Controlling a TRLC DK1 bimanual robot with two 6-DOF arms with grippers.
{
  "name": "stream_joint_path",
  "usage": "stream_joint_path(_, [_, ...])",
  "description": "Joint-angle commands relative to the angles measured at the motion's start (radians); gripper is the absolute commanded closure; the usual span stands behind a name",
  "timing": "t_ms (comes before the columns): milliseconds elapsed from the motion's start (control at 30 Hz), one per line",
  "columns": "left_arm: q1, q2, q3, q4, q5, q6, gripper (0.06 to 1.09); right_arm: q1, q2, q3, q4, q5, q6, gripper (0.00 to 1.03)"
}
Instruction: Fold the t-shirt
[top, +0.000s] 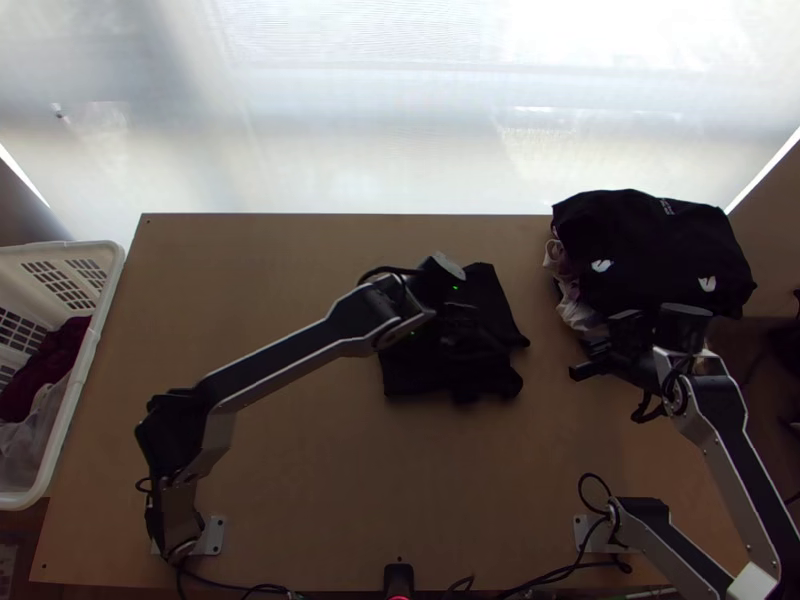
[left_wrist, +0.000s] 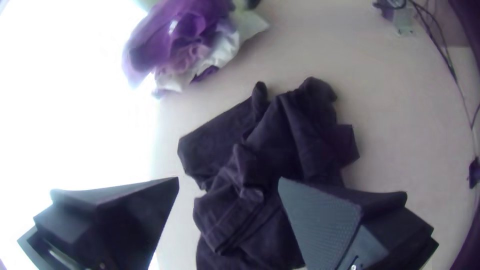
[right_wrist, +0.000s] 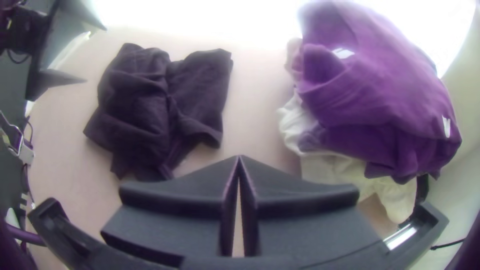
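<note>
The black t-shirt (top: 455, 365) lies bunched on the table's middle, with creased folds and uneven edges. My left gripper (top: 450, 325) is above it in the top view, partly hidden by its arm. In the left wrist view the left gripper (left_wrist: 228, 179) stands open over the t-shirt (left_wrist: 280, 145), with no cloth between its fingers. My right gripper (top: 583, 362) is to the right of the t-shirt, beside the clothes pile. The right wrist view has the right gripper (right_wrist: 239, 157) shut with its tips together, apart from the t-shirt (right_wrist: 140, 105).
A pile of dark and pale clothes (top: 650, 250) lies at the table's back right corner. A white basket (top: 70, 420) holding clothes stands at the left edge. Cables (top: 540, 578) run along the near edge. Bare wood (top: 330, 470) lies in front of the t-shirt.
</note>
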Motion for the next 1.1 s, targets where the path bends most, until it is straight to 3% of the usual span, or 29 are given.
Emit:
stream_joint_path(0, [0.097,-0.119,-0.130,-0.004,-0.006,-0.263,0.21,0.147,0.040,0.044,0.023,0.003,0.050,1.00])
stream_joint_path(67, [0.117,-0.138,-0.156,-0.001,0.004,-0.335,0.36,0.205,0.067,0.070,0.025,0.011,0.056,1.00])
stream_joint_path(167, [0.149,-0.168,-0.200,0.005,0.072,-0.413,0.71,0.280,0.109,0.118,0.025,0.020,0.070,1.00])
stream_joint_path(233, [0.166,-0.181,-0.230,0.004,0.116,-0.453,0.86,0.334,0.138,0.145,0.025,0.031,0.072,1.00])
stream_joint_path(300, [0.175,-0.188,-0.266,0.002,0.136,-0.464,0.89,0.384,0.165,0.174,0.025,0.041,0.079,1.00])
stream_joint_path(567, [0.304,-0.112,-0.346,-0.021,0.428,-0.695,0.92,0.585,0.277,0.260,0.089,0.090,0.111,1.00])
stream_joint_path(900, [0.310,0.056,-0.297,0.051,0.412,-0.761,0.92,0.668,0.462,0.293,0.295,0.089,0.128,1.00])
stream_joint_path(1067, [0.301,0.128,-0.239,0.039,0.339,-0.741,0.92,0.699,0.543,0.288,0.365,0.083,0.130,1.00])
